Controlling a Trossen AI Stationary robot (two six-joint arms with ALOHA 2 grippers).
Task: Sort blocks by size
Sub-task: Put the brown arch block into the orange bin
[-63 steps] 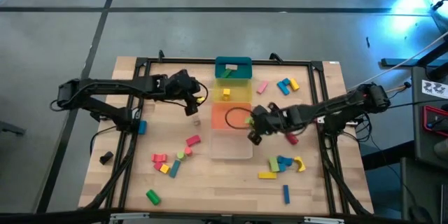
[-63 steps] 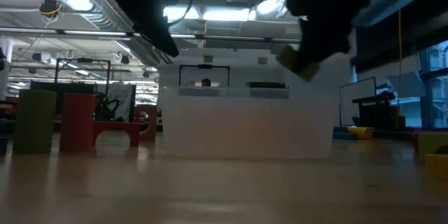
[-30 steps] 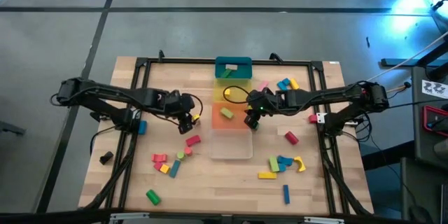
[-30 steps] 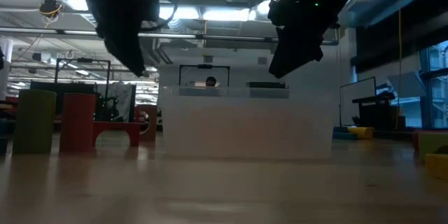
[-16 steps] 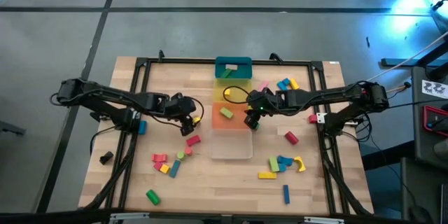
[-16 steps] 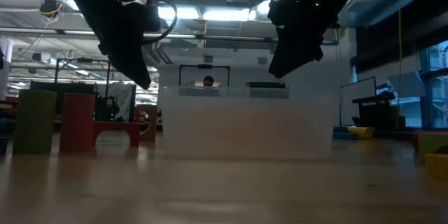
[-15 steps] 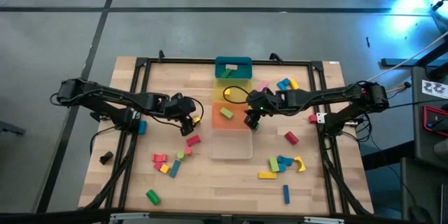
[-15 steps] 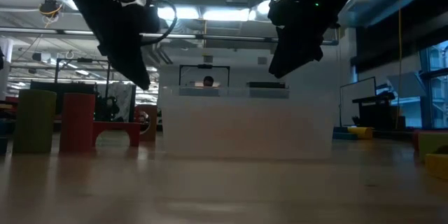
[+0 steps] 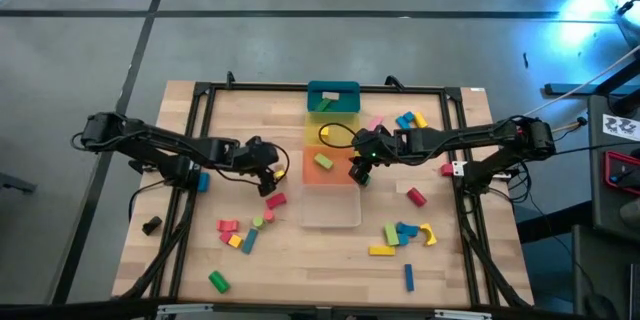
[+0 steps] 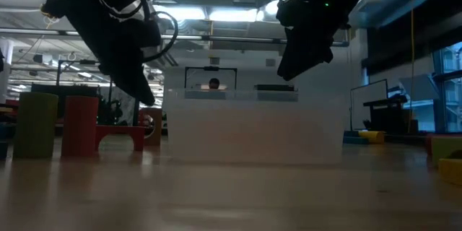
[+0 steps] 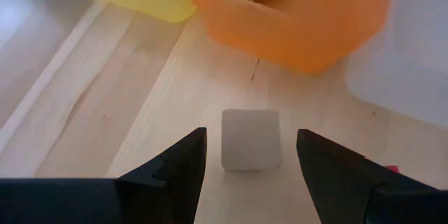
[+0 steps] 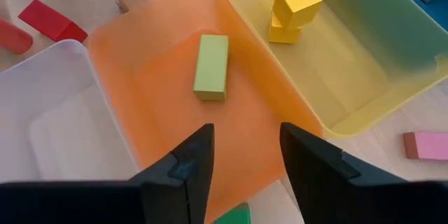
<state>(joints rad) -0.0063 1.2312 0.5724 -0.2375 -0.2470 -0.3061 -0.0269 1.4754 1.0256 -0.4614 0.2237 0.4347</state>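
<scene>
A pale tan cube (image 11: 250, 138) rests on the wooden table beside the orange bin (image 11: 315, 38). My left gripper (image 11: 250, 164) is open and slants down over the cube, one finger on either side and both clear of it. My right gripper (image 12: 246, 161) hangs open above the orange bin (image 9: 318, 172), with nothing between its fingers. A green bar block (image 12: 211, 66) lies flat on that bin's floor. Two yellow cubes (image 12: 294, 7) sit in the yellow bin (image 9: 330, 128). In the high view my left gripper (image 9: 268, 180) covers the tan cube.
Teal bin (image 9: 333, 94), yellow, orange and clear bin (image 9: 330, 210) stand in a row down the table's middle. Loose blocks lie left of them (image 9: 240, 232), a red one (image 9: 275, 201) close to my left gripper, others to the right (image 9: 405, 232) and far right (image 9: 405, 120).
My left gripper has come down toward the table, tipping a little, and now stands lower over the tan cube, its fingers staying open. My right gripper has moved sideways and opened wider above the orange bin.
</scene>
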